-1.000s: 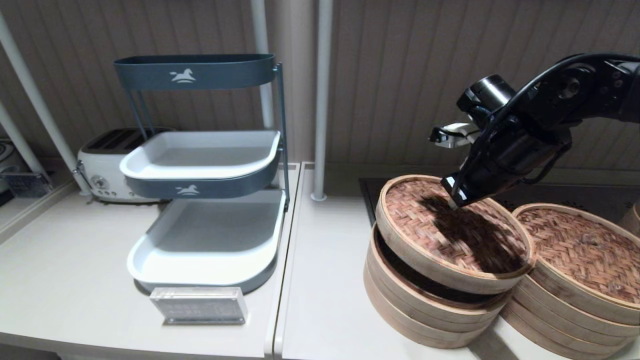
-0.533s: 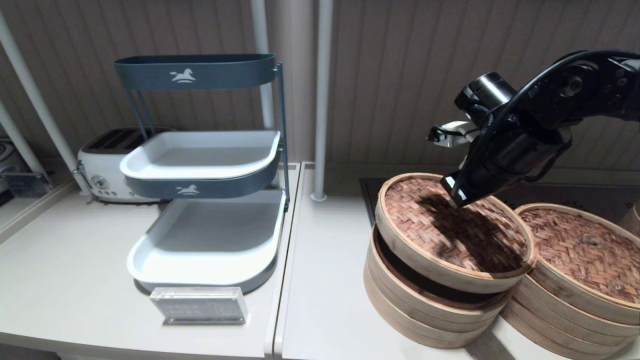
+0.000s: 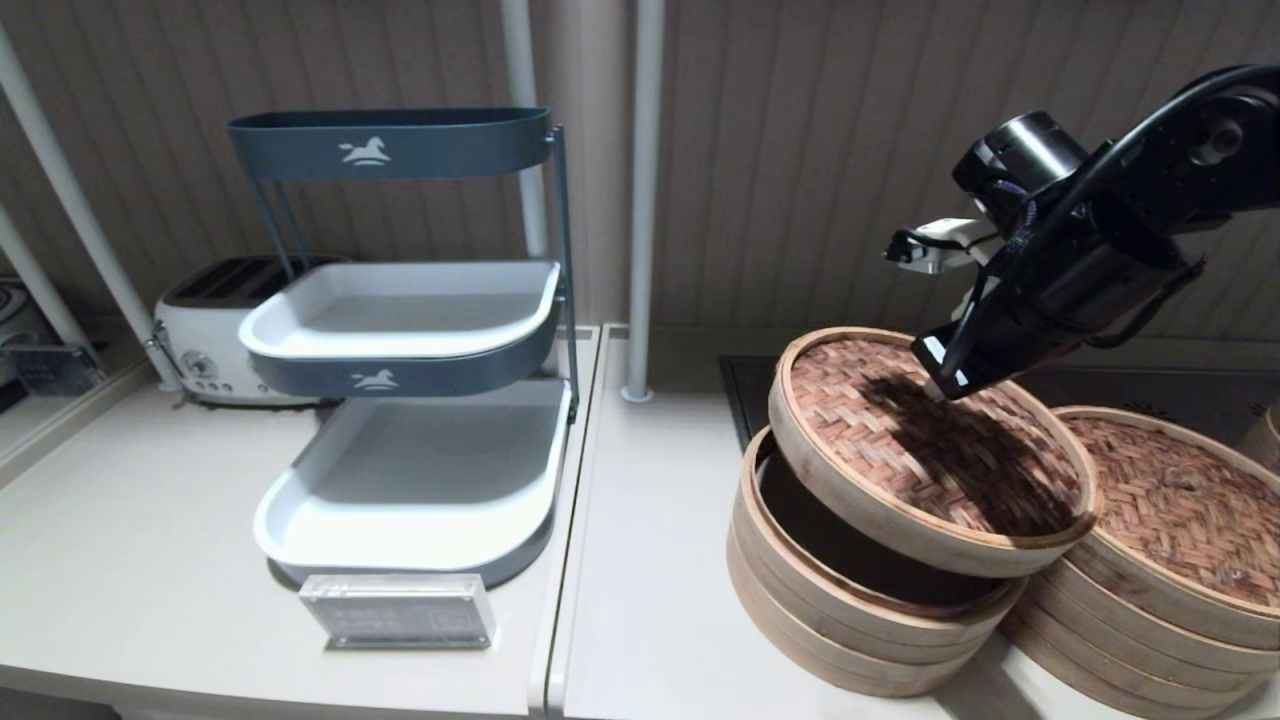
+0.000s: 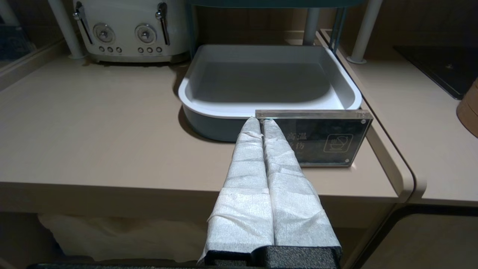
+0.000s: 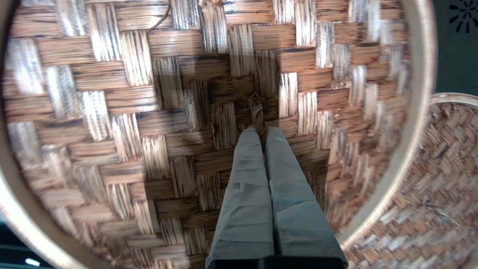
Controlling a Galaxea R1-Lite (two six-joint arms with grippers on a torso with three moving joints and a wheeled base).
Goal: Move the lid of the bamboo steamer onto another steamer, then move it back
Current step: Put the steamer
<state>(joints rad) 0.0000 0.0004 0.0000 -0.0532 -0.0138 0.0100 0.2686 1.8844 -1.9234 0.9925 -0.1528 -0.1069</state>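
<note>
The bamboo steamer lid, reddish-brown weave in a pale rim, hangs tilted above an open steamer stack whose dark inside shows. My right gripper is over the lid's centre, shut on the small twisted loop; the wrist view shows its fingertips pinching it against the weave. The lid's right edge overlaps the other steamer, a ring stack with its own woven lid. My left gripper is parked shut, low before the counter's front edge, holding nothing.
A blue-and-white tiered tray rack stands at the left, a white toaster behind it and a clear acrylic sign in front. A white pole rises behind the steamers, which sit partly on a black hob.
My right gripper has risen and moved right with the lid. The lid has shifted toward the other steamer, and more of the open stack beneath it shows.
</note>
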